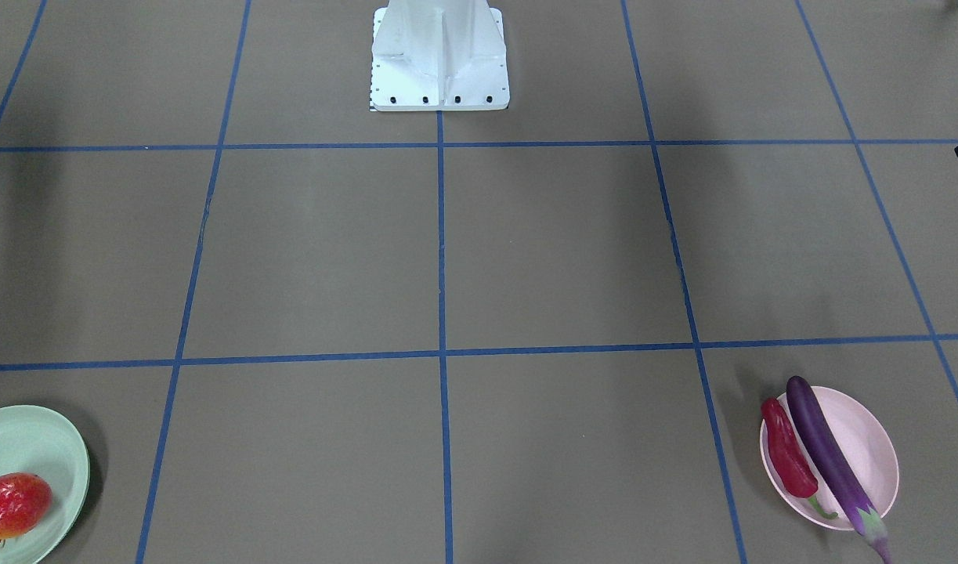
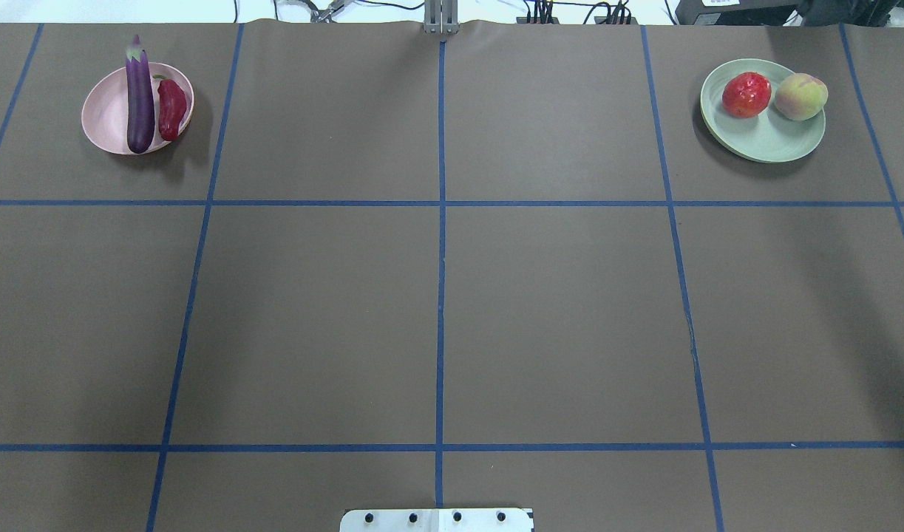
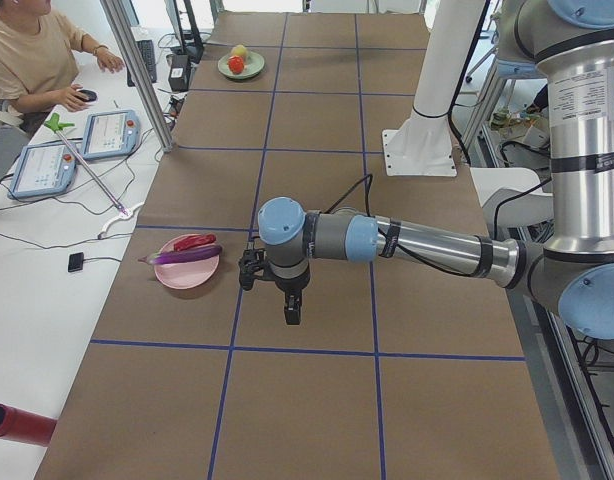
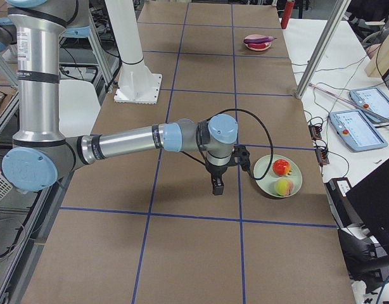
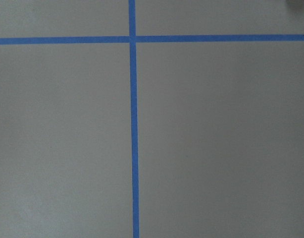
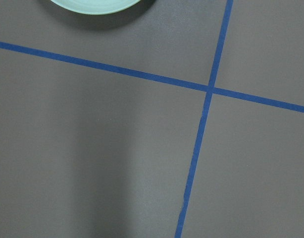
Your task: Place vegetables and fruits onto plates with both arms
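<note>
The purple eggplant [image 2: 140, 100] and the red chili pepper [image 2: 171, 108] lie side by side on the pink plate [image 2: 104, 118] at the far left. The red-orange fruit [image 2: 746, 94] and the peach [image 2: 800, 97] sit on the mint green plate [image 2: 766, 137] at the far right. My left gripper [image 3: 292, 315] shows in the exterior left view and at the front view's right edge, pointing down over bare table beside the pink plate [image 3: 187, 272]. My right gripper [image 4: 216, 185] shows only in the exterior right view, beside the mint plate [image 4: 294, 180]. I cannot tell whether either is open or shut.
The white base block [image 2: 437, 519] stands at the table's near edge. Blue tape lines [image 2: 440, 222] split the brown table into squares. An operator [image 3: 37, 60] sits at a side desk with tablets [image 3: 109, 132]. A red cylinder [image 3: 17, 423] lies there too.
</note>
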`<action>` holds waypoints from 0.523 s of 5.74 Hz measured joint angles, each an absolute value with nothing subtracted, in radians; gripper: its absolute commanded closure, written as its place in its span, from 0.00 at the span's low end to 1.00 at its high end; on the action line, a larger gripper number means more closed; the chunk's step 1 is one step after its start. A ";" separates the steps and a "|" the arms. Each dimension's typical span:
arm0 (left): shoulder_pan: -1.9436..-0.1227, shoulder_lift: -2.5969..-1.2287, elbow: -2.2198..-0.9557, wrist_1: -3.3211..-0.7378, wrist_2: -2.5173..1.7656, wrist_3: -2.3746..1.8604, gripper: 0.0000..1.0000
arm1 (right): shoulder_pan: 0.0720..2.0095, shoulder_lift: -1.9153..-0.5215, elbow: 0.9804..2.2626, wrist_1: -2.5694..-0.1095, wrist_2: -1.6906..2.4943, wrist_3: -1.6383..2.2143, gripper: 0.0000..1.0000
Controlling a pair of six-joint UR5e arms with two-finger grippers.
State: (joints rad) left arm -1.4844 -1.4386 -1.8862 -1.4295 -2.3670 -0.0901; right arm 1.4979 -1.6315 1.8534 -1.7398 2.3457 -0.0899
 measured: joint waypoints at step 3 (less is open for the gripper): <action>-1.486 -1.469 -1.894 -1.432 -2.367 -0.094 0.00 | 1.496 -1.631 1.846 -1.732 2.351 -0.086 0.00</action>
State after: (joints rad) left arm -1.4864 -1.4691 -1.8943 -1.4323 -2.3669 -0.0935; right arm 1.4961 -1.6305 1.8461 -1.7315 2.3507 -0.0860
